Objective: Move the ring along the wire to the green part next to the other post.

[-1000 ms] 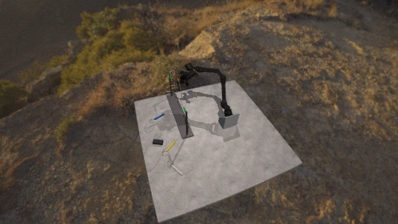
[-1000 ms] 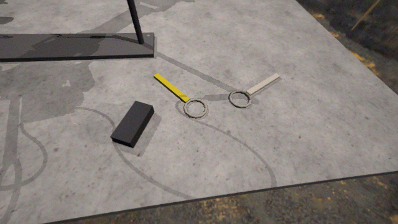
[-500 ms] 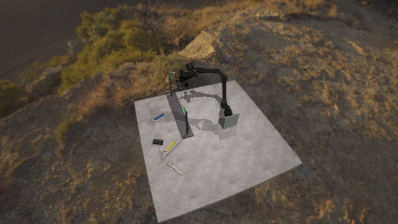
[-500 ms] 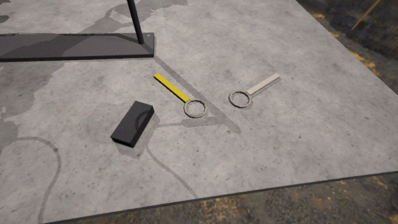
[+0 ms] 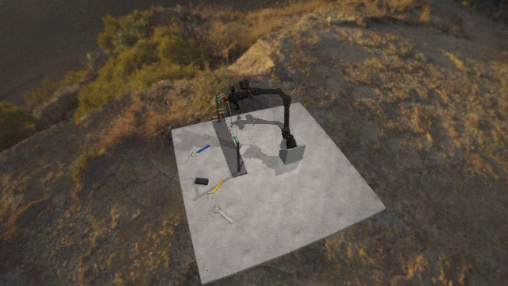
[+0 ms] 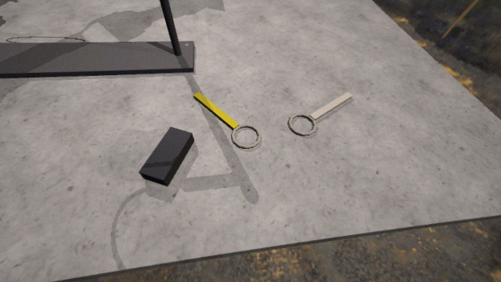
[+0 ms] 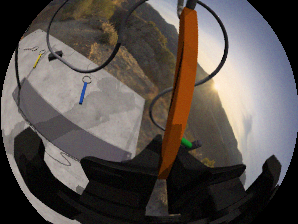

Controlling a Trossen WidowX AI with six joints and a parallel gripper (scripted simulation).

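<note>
My gripper (image 5: 230,99) (image 7: 162,139) is shut on the orange handle (image 5: 225,98) (image 7: 183,75), which rises from the fingers in the wrist view. Only a little of the ring shows at that view's top edge; whether the wire passes through it I cannot tell. The thin curving wire (image 7: 227,46) shows on both sides of the handle. One green part (image 5: 217,98) (image 7: 186,143) is by the far post (image 5: 218,113), behind the handle in the wrist view. The other green part (image 5: 236,139) is at the near post (image 5: 238,159) (image 6: 170,27).
The posts stand on a dark base (image 5: 226,144) (image 6: 98,59) (image 7: 75,132). A blue-handled ring (image 5: 203,149) (image 7: 83,93), a yellow-handled ring (image 5: 217,187) (image 6: 216,110) (image 7: 37,61), a white-handled ring (image 5: 225,216) (image 6: 332,106) and a black block (image 5: 202,181) (image 6: 167,154) lie beyond it.
</note>
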